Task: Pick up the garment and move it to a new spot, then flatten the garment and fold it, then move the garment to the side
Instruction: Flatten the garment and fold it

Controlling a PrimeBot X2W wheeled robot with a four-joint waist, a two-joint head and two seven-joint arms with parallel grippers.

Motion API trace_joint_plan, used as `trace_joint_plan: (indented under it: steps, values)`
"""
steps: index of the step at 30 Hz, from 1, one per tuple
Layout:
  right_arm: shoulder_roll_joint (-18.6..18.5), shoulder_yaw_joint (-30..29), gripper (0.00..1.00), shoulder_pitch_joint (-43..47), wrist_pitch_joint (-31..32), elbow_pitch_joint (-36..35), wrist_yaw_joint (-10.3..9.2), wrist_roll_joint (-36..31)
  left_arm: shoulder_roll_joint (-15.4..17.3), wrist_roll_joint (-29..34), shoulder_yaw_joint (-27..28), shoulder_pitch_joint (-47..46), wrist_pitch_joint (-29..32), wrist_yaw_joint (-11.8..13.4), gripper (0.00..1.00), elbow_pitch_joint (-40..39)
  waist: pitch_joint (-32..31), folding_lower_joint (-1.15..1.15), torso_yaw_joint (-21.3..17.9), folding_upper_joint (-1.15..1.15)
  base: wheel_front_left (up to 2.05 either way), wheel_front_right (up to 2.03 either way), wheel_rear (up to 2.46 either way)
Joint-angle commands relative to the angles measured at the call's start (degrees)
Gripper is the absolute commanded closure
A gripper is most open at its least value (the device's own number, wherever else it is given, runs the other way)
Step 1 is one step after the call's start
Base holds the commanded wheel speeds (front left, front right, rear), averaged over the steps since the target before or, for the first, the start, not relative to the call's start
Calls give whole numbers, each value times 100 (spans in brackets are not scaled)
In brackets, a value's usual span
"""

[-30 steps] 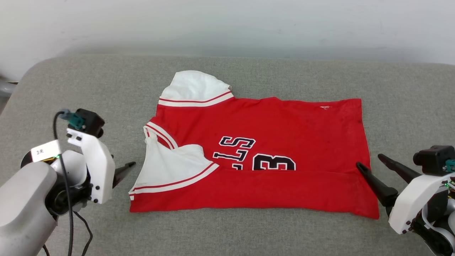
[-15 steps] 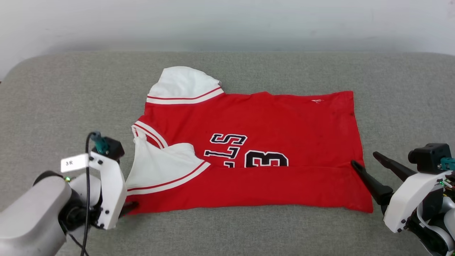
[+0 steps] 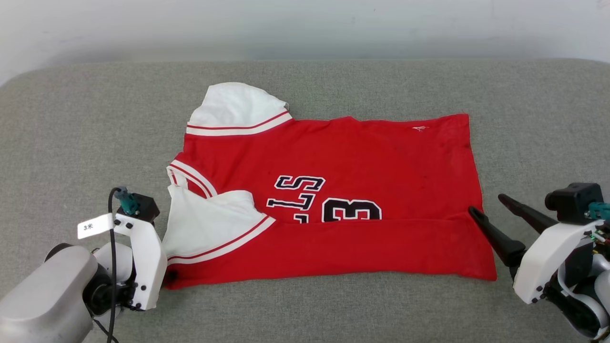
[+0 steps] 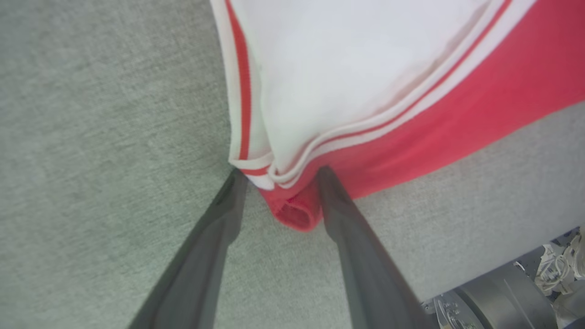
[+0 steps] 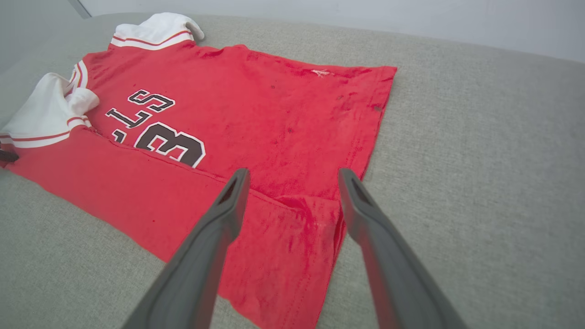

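The garment (image 3: 362, 162) lies flat on the grey cushion with its red front up, showing the black letters and number 3. Its near long edge is folded up over the lower part of the number. A white sleeve (image 4: 356, 68) lies across the near-left part. My left gripper (image 4: 281, 173) is open, one finger on each side of the near-left corner, where the sleeve trim meets the red fold; in the head view it is at the left gripper (image 3: 167, 276). My right gripper (image 5: 293, 172) is open just over the garment's near-right corner, also seen as the right gripper (image 3: 486, 203).
The grey cushion (image 3: 305, 309) stretches wide on all sides of the garment, with its rounded edges at far left and far right. A pale wall (image 3: 305, 24) runs behind it. The other white sleeve (image 3: 238, 107) sticks out at the back left.
The head camera has shifted. My left gripper has come down from beside the white sleeve to the garment's near-left corner and now straddles it. The right gripper stays by the near-right corner.
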Motion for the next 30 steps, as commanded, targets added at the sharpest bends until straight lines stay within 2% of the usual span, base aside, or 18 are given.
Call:
trace_joint_plan:
  steps: [1, 5, 9, 17, 23, 30]
  values:
    - [-74, 2, 0, -98, 29, -53, -7, -48, -209, -39, -202, 196, -26, -32, 100, 97, -44, 1, 18, 0, 0, 0, 0]
    - [-308, -64, 0, -186, 184, -192, -7, -129, -54, -30, -163, 124, -188, -61, 100, -47, -168, 1, 75, 0, 0, 0, 0]
    - [-621, -155, 0, -307, 631, -388, -7, -144, 112, -7, -101, 48, -405, -76, 100, -306, -264, 1, 148, 0, 0, 0, 0]
    - [-1195, -54, 0, -494, 2539, -809, -7, 202, 269, 27, -82, 92, -570, -42, 100, -844, -328, 1, 260, 0, 0, 0, 0]
    - [-1093, 66, 0, -446, 3645, -627, -7, 374, 231, 95, -111, 54, -603, 42, 100, -1044, -258, 1, 354, 0, 0, 0, 0]
    - [-746, 208, 0, -414, 3924, -172, -7, 282, 166, 206, -145, -105, -643, 50, 100, -1156, -83, 1, 483, 0, 0, 0, 0]
